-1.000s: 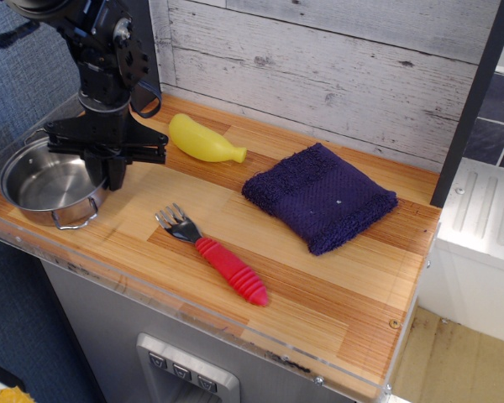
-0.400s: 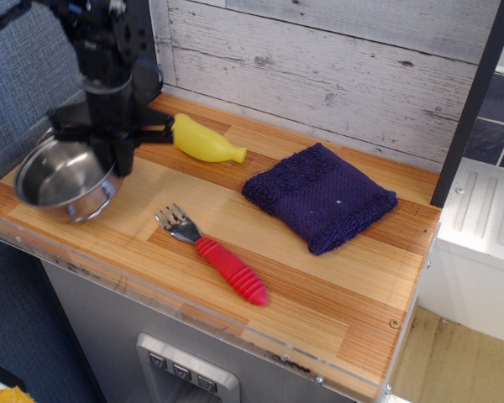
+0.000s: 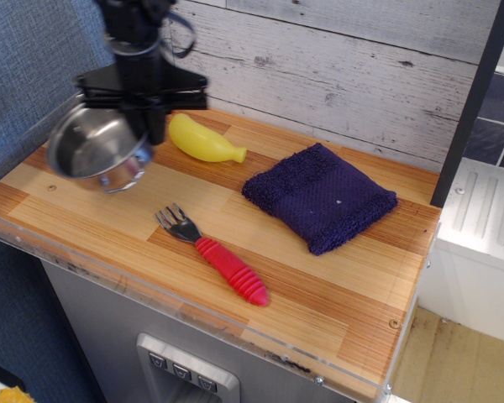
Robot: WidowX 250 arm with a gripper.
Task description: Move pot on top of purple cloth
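Note:
The shiny steel pot [image 3: 91, 144] hangs tilted in the air above the left part of the wooden counter, its open side turned toward the camera. My black gripper [image 3: 145, 122] is shut on the pot's right rim and holds it up. The purple cloth [image 3: 319, 196] lies flat at the right middle of the counter, well to the right of the pot, with a tiny white speck on it.
A yellow banana-shaped toy [image 3: 203, 139] lies just right of the gripper near the wall. A fork with a red handle [image 3: 218, 255] lies at the front middle. The wooden counter [image 3: 353, 294] ends at a clear front edge. A plank wall stands behind.
The pot has left the counter: the gripper lifted it, tilted, and carried it up and to the right from the far left corner.

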